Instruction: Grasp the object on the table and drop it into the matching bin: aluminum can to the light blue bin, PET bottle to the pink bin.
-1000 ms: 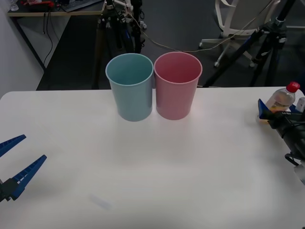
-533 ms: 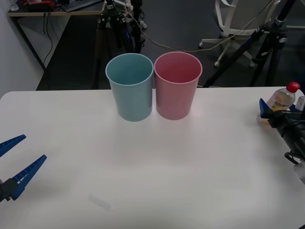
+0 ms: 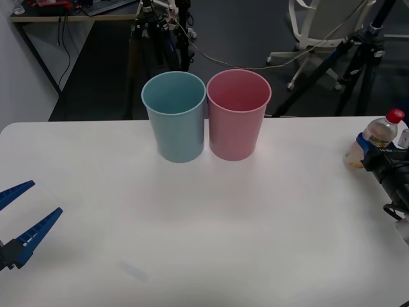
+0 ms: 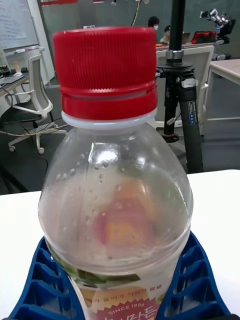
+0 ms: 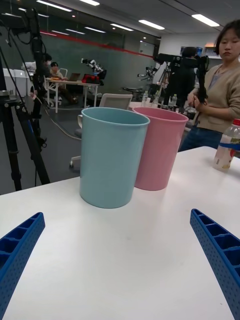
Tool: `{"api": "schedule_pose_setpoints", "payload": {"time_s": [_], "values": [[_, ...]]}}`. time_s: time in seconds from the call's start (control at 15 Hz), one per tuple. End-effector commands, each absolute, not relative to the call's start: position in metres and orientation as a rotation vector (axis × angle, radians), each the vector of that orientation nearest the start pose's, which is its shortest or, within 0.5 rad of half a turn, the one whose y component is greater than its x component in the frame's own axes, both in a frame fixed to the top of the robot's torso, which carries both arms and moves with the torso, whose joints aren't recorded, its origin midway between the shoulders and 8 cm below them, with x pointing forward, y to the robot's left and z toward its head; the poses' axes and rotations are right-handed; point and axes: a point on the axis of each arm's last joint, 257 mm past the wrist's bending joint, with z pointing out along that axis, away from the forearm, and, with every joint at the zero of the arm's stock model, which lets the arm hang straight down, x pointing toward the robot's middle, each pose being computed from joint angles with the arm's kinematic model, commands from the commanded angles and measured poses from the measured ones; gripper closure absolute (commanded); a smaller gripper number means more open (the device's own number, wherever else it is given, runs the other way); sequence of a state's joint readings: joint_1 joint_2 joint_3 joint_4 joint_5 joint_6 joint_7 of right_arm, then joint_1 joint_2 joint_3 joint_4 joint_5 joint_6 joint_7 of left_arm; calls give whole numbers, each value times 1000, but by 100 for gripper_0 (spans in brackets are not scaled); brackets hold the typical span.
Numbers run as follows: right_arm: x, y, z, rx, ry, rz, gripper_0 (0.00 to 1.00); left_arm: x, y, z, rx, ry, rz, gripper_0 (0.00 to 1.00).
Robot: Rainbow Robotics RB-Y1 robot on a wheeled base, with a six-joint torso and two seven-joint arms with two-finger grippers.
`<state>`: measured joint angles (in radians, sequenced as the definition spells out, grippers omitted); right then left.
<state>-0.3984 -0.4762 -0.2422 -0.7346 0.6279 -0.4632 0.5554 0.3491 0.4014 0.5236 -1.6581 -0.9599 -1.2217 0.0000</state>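
Bottle (image 3: pixel 378 139) with its red cap stands upright at the table's (image 3: pixel 204 217) far right edge, clasped between the blue fingers of the right gripper (image 3: pixel 370 152). Left gripper (image 3: pixel 22 214) hovers spread wide over the near left corner, well apart from the light blue bin (image 3: pixel 174 115) and pink bin (image 3: pixel 238 114) standing side by side.
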Motion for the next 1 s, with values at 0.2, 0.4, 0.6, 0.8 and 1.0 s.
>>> {"api": "schedule_pose_setpoints", "payload": {"time_s": [0.2, 0.4, 0.6, 0.8, 1.0], "values": [[589, -456, -242, 25, 1595, 36, 100, 342, 330, -169, 465, 1441, -567, 0], [567, -461, -240, 2, 1591, 2, 100, 342, 330, -169, 465, 1441, -567, 0], [535, -455, -240, 16, 1606, 31, 100, 342, 330, -169, 465, 1441, -567, 0], [501, -447, -232, -16, 1610, 55, 100, 342, 330, -169, 465, 1441, -567, 0], [467, -436, -219, -27, 1615, 64, 100, 342, 330, -169, 465, 1441, -567, 0]]}}
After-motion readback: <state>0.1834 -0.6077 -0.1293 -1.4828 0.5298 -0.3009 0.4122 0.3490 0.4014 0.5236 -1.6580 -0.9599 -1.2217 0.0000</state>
